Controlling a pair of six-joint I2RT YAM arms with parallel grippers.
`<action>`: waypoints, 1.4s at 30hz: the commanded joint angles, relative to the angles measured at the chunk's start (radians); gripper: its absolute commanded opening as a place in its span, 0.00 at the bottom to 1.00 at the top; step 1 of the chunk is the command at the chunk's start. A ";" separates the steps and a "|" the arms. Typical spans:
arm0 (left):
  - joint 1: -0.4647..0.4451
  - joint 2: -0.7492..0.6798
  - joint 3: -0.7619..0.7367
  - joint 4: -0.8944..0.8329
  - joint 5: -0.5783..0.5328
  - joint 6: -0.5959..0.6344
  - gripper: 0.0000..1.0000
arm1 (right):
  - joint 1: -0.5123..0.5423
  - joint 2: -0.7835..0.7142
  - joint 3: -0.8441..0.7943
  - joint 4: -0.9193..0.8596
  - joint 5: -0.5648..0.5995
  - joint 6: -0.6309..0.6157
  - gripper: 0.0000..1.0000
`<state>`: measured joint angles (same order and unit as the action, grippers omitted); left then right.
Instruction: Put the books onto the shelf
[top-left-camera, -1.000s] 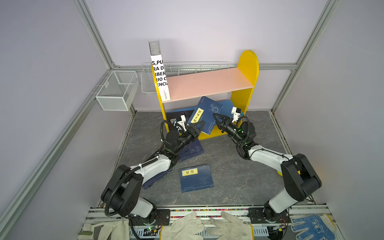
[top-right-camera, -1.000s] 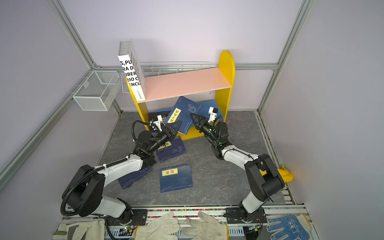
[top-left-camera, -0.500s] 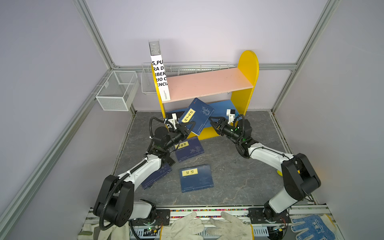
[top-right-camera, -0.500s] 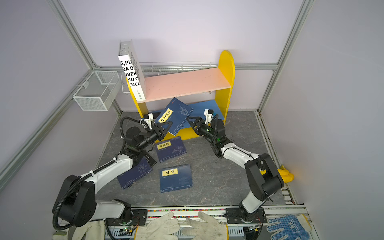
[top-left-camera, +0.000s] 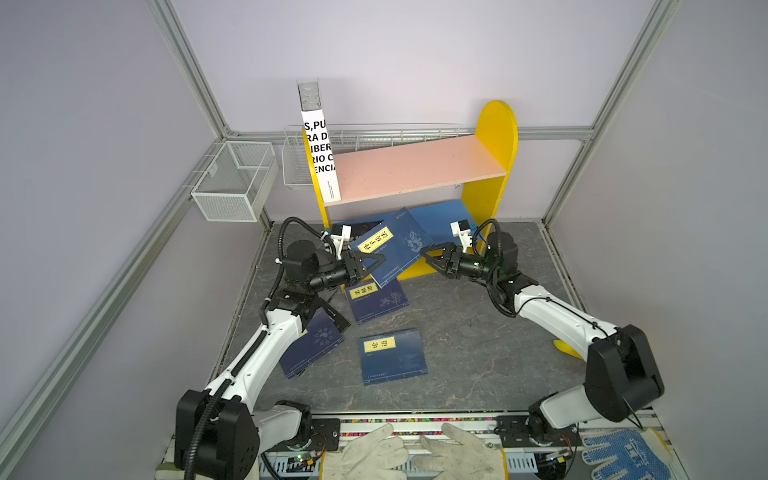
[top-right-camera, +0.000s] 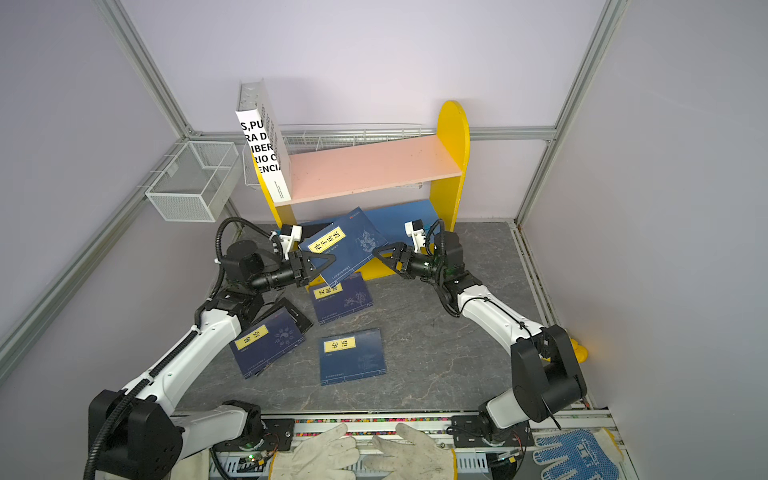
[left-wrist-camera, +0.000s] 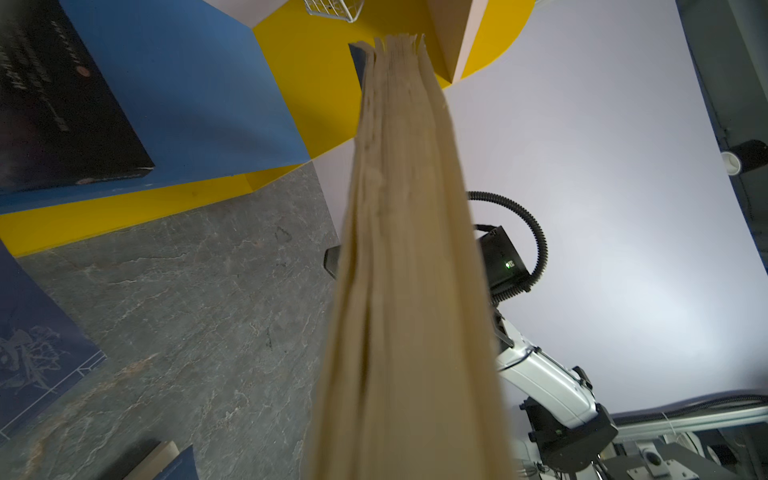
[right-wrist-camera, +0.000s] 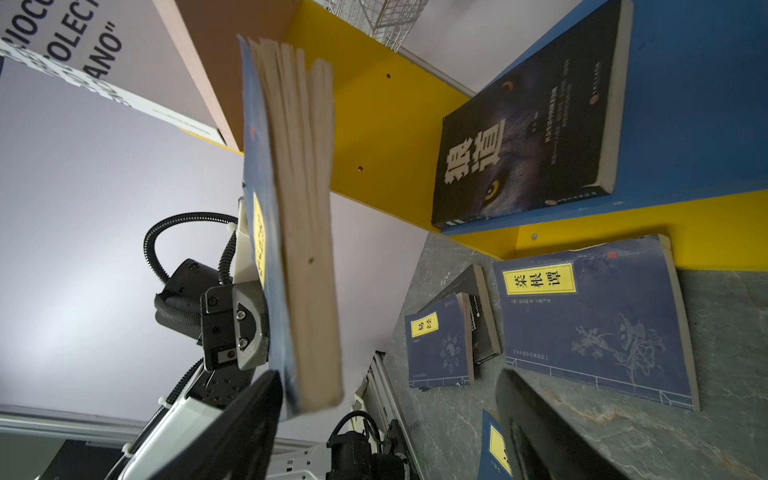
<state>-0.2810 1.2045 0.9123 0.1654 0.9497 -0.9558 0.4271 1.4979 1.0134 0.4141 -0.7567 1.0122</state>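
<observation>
1 navy book (top-left-camera: 399, 245) clamped in left gripper (top-left-camera: 374, 262).

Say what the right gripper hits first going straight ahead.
Most likely the page edge of the navy paperback with the yellow title label, held by the left gripper; it lies ahead between the right gripper's open jaws. Depth is uncertain.

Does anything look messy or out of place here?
Yes. Navy books lie scattered askew on the floor in front of the shelf, one half-covering a black book; the left gripper holds a tilted navy book mid-air.
</observation>
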 joint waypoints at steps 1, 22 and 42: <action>0.007 -0.014 0.030 -0.027 0.095 0.029 0.00 | 0.002 0.000 0.010 0.072 -0.084 0.012 0.78; 0.009 0.013 0.104 -0.119 0.154 0.105 0.00 | -0.015 -0.074 -0.022 -0.011 -0.099 -0.022 0.19; 0.110 -0.239 0.182 -0.701 -0.768 0.490 0.78 | 0.068 0.124 0.183 0.003 0.294 -0.069 0.12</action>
<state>-0.1814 0.9905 1.1347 -0.4614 0.3840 -0.5312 0.4789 1.5848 1.1416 0.3565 -0.5297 0.9558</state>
